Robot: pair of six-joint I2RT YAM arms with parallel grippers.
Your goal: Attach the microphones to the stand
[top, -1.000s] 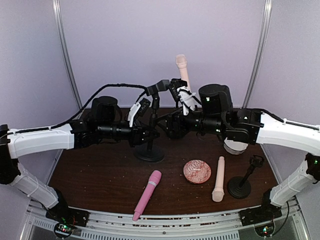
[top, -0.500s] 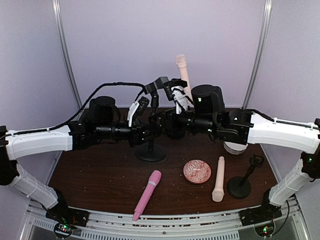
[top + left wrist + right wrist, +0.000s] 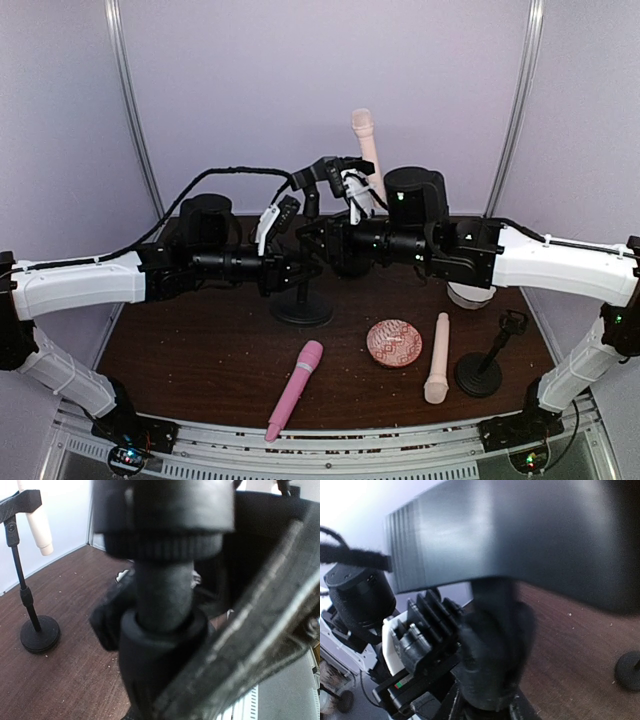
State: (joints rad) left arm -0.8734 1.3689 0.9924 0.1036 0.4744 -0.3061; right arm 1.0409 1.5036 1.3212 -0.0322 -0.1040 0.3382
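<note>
Much is hidden where the two arms meet. The left end effector [image 3: 298,268] is clamped narrow on the pole of the middle stand [image 3: 300,305]. In the left wrist view that pole [image 3: 162,590] fills the frame as a dark blur, and the fingers cannot be told apart from it. The right end effector [image 3: 322,238] sits against the same pole a little higher up. Its wrist view is largely blocked by a blurred black housing and a dark knob, so I cannot tell whether it is gripping or just beside the pole.

One peach microphone [image 3: 365,140] stands upright behind the arms, with only its head and upper shaft showing from above. The left wrist view shows its lower end [image 3: 40,530] held in the clip of a back stand [image 3: 40,635]. The right arm covers that stand's pole and base in the top view.

The pink microphone [image 3: 295,388] lies flat near the front of the surface [image 3: 200,350], apart from everything else. A second peach microphone [image 3: 437,358] lies flat between a round patterned dish [image 3: 394,343] and a small stand [image 3: 480,372] at the right.

A white cup [image 3: 470,296] is mostly hidden under the right arm, and its inside cannot be seen.
</note>
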